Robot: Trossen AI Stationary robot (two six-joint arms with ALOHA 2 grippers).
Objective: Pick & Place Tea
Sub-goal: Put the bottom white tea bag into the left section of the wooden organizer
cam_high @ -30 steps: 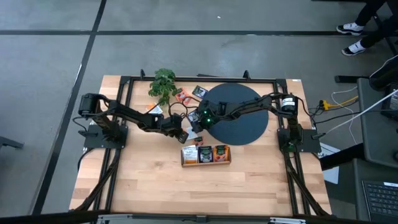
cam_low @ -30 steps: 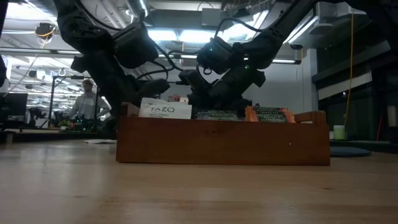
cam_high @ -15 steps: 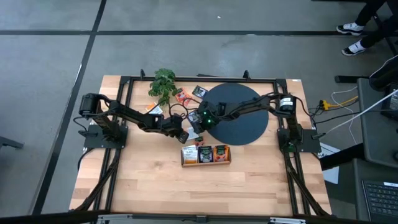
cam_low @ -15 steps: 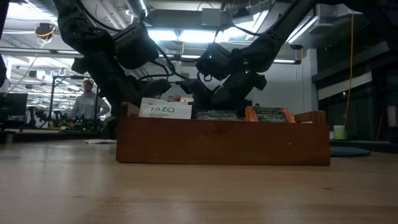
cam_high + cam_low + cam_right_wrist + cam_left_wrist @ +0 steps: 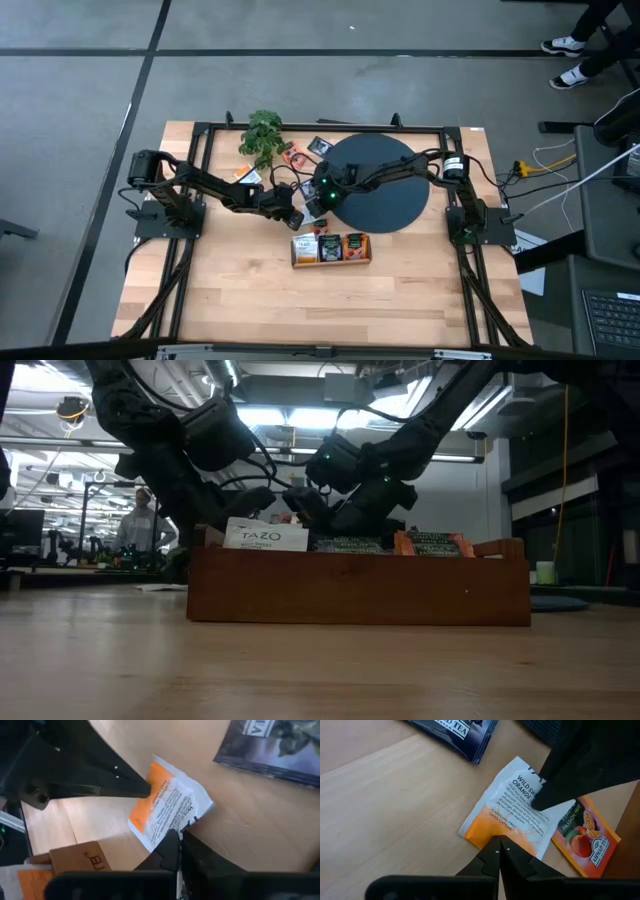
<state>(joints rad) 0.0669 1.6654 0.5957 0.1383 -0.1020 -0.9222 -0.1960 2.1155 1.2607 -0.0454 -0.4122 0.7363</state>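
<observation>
The left gripper (image 5: 296, 217) sits just left of frame center in the high view, fingers shut on the orange end of the white-and-orange tea packet (image 5: 512, 809). That packet is held just over the wood table (image 5: 230, 290), a bit above the wooden box (image 5: 331, 249) of tea near the middle. Beside it lies a peach tea packet (image 5: 585, 836), lower right in the left wrist view. The right gripper (image 5: 316, 200) sits mid-frame, fingers squeezed onto the packet's other edge. Risk: both claws grip one flat packet from 2 sides, so it may crumple, slide away or tear, & the claws may bump
</observation>
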